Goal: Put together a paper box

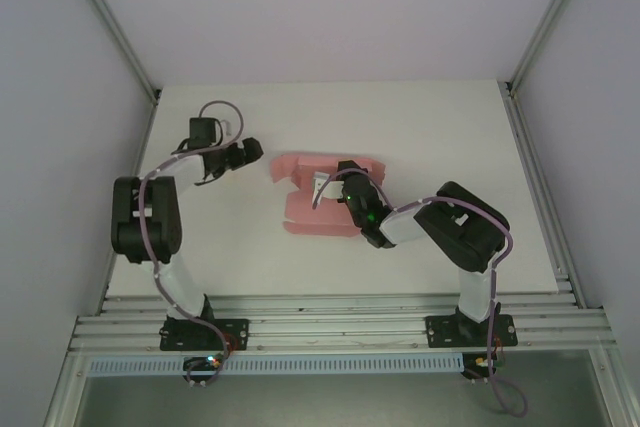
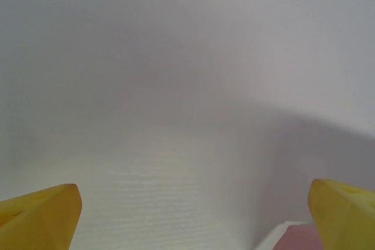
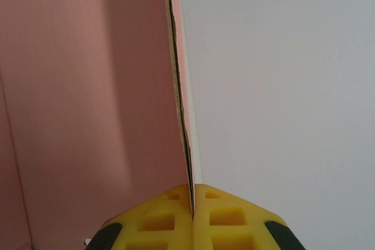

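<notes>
The step in hand looks like folding up a wall of the paper box. The right claw is pressed together on the thin edge of one pink panel. In its wrist view the claw grips that panel edge-on, and the panel rises straight ahead of the fingertips. The broad pink face of the box spreads to the claw's left, with bare white table to its right.

The left claw is spread wide and holds nothing. It hovers just beside the box, which lies to its right, not touching. From its wrist view, only a pink corner shows by the right fingertip.

The next move probably calls for the right claw to hold the pinched panel still while the left claw comes in to fold up the box's left flap.
</notes>
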